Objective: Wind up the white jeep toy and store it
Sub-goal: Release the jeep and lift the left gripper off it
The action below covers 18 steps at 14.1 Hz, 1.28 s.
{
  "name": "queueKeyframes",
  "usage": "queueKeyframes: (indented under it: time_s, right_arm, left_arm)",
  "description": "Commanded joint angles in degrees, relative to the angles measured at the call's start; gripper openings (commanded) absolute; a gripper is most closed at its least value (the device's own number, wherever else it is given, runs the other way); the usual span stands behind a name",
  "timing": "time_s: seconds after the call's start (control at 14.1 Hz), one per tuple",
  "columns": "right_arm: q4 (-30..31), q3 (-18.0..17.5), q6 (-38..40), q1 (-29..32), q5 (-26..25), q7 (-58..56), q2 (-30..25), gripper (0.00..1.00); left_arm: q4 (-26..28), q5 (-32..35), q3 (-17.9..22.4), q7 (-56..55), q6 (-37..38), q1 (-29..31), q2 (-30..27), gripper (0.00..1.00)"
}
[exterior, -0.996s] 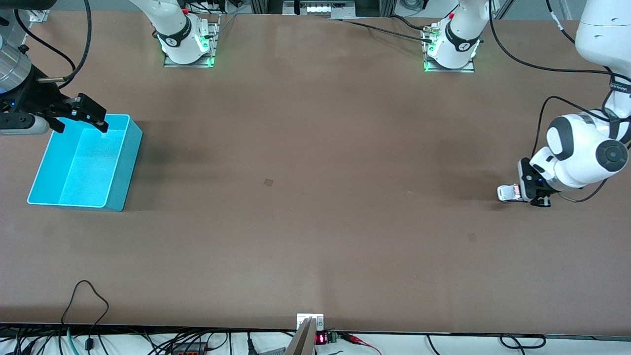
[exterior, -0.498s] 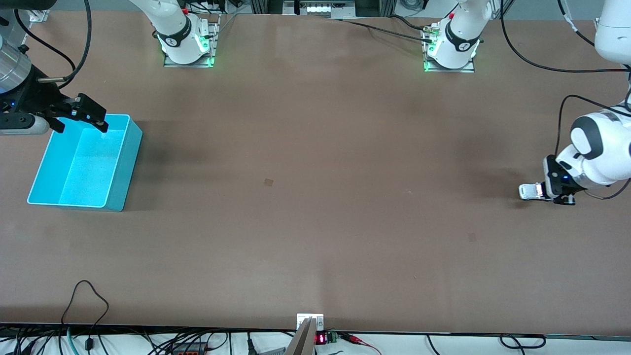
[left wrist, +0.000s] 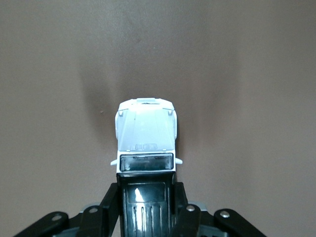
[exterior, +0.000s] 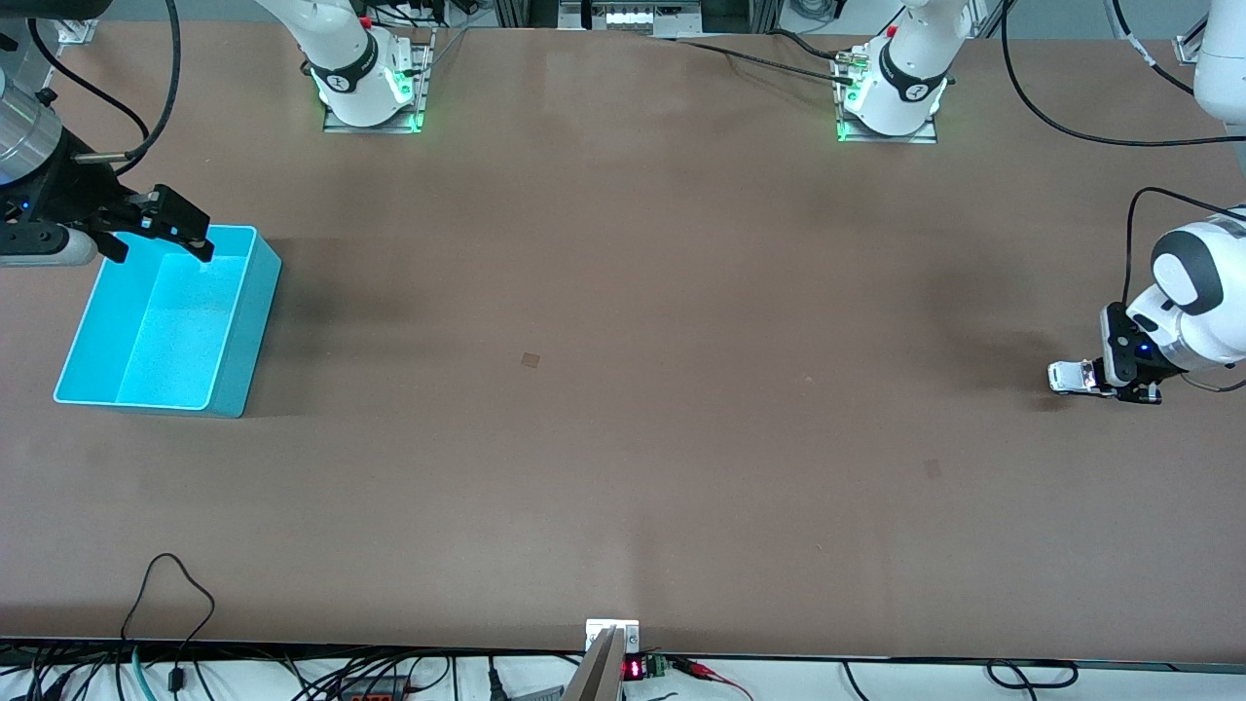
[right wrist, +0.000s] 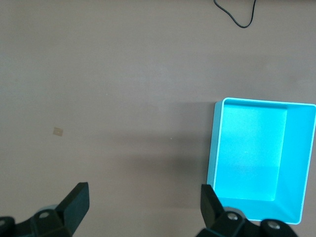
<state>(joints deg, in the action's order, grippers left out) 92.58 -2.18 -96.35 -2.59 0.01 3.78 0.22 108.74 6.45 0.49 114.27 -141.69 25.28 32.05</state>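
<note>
1. Right gripper (exterior: 161, 232), black, two fingers spread wide and holding nothing. It hovers over the rim of the bin at the right arm's end of the table, probably waiting there to receive the toy.

2. Turquoise rectangular plastic bin (exterior: 241, 331), open-topped, nothing in it. The right wrist view (right wrist: 213, 148) looks straight down into it and confirms a bare floor, with the spread fingertips (right wrist: 75, 197) framing the tabletop.

3. Plain brown table (exterior: 623, 389), carrying one small square mark (exterior: 530, 359) near its middle.

4. Small boxy white jeep toy (exterior: 1071, 377) with a black ribbed roof, at the left arm's end of the table, well apart from the bin.

5. Left gripper (exterior: 1110, 382), low at the tabletop, fingers clamped on the jeep's rear. This grip suits dragging it backward to wind it, by my reading.

The front view shows only a white speck there. The left wrist view shows the hood, the windscreen and the roof (left wrist: 145, 148) pinched between black fingers (left wrist: 109, 202). Whether the wheels touch the table cannot be told.
</note>
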Motion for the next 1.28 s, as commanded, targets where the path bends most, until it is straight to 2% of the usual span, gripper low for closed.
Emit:
queueKeyframes:
  time_s: [0.0,0.21,0.43,0.64,1.0,1.21]
  right_arm:
    - [-0.38,-0.11,0.37,-0.04,-0.63,0.53,-0.39,1.0]
    - [-0.38,-0.02,0.37,-0.04,-0.63,0.53,-0.39,1.0]
    - [-0.38,-0.02,0.37,0.04,-0.63,0.53,-0.39,1.0]
    - [-0.38,-0.02,0.37,0.04,-0.63,0.53,-0.39,1.0]
    - [-0.38,-0.1,0.29,0.05,-0.63,0.53,-0.39,1.0]
    - [-0.38,-0.02,0.29,0.05,-0.63,0.53,-0.39,1.0]
  left_arm:
    - [-0.11,0.32,-0.32,2.71,0.8,1.44,4.25,0.99]
    - [-1.94,-0.21,-0.49,1.75,5.34,0.57,1.36,1.0]
    - [-9.23,0.23,-3.91,-2.36,20.79,-0.05,-0.58,1.0]
    - [-12.5,0.49,-4.27,-10.01,29.43,-3.47,-3.21,1.0]
    - [-20.92,0.41,-5.32,-28.89,45.23,-8.83,-4.71,1.0]
    - [-26.55,0.41,-10.05,-43.9,54.47,-9.46,-5.33,1.0]
